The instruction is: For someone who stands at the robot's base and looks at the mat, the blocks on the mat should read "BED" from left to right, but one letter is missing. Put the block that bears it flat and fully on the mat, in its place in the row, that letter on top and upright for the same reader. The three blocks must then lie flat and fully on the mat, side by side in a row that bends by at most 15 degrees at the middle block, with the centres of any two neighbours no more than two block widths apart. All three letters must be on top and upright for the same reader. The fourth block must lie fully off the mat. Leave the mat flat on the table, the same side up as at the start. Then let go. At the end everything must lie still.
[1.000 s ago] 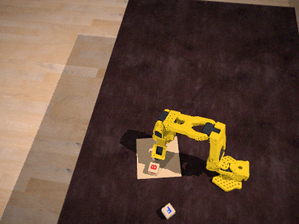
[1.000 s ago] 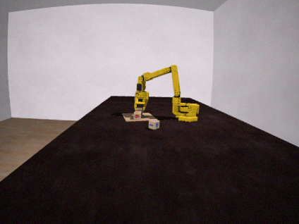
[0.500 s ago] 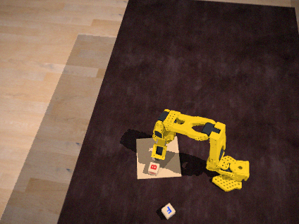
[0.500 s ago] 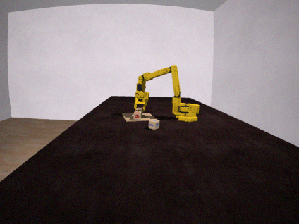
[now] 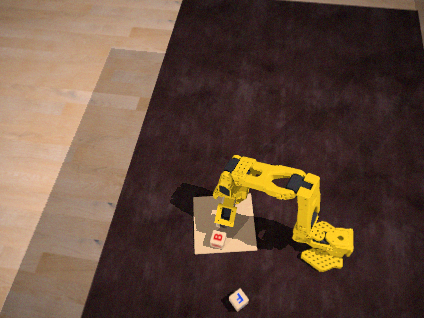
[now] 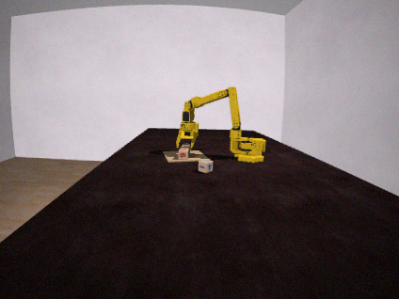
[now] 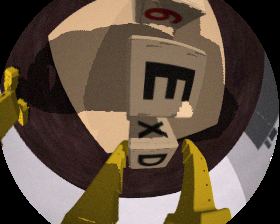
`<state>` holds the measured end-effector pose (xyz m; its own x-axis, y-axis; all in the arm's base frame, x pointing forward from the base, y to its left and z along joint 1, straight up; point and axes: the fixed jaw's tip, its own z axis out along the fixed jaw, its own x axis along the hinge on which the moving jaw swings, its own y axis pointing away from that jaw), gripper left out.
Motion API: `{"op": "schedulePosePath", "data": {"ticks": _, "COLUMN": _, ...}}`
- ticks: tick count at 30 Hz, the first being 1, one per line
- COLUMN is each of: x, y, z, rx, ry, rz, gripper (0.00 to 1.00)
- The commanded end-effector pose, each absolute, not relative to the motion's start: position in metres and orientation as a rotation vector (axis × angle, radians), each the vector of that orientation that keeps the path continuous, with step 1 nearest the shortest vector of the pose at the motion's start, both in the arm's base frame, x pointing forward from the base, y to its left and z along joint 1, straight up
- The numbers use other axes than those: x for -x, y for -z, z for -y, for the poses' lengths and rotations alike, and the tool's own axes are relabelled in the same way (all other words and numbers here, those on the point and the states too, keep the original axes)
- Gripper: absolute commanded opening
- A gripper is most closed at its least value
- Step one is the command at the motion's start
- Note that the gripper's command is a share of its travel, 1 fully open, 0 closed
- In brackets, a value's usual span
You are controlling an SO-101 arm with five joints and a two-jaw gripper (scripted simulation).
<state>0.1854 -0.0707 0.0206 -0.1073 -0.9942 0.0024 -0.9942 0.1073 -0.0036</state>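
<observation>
The tan mat (image 5: 246,245) (image 6: 169,156) (image 7: 75,41) lies on the dark table. On it, the block with a red B (image 5: 218,238) (image 6: 183,154) is on top at the far end of the row. The block with a black E (image 7: 169,85) sits right behind it, E on top, an X on the D block's side facing it. The D block (image 7: 150,158) follows, close under the wrist. My gripper (image 5: 225,217) (image 6: 186,148) (image 7: 156,150) stands over the D block with its fingers apart on both sides. The E and D blocks are hidden under the arm in the top view.
A fourth block with a blue letter (image 5: 239,299) (image 6: 205,166) lies off the mat on the dark table top (image 5: 300,103). The robot base (image 5: 327,248) (image 6: 247,149) stands beside the mat. The table's left edge drops to a wooden floor (image 5: 50,103).
</observation>
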Motion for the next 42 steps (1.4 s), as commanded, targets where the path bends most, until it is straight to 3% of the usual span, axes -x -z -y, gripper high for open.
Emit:
{"op": "schedulePosePath", "data": {"ticks": 1, "x": -0.199, "y": -0.037, "z": 0.076, "rx": 2.061, "ry": 0.157, "rz": -2.295, "gripper": 0.33}}
{"op": "schedulePosePath", "data": {"ticks": 18, "x": -0.199, "y": -0.041, "z": 0.077, "rx": 2.061, "ry": 0.157, "rz": -2.295, "gripper": 0.36}}
{"op": "schedulePosePath", "data": {"ticks": 42, "x": -0.193, "y": -0.097, "z": 0.074, "rx": 2.061, "ry": 0.157, "rz": -2.295, "gripper": 0.36}}
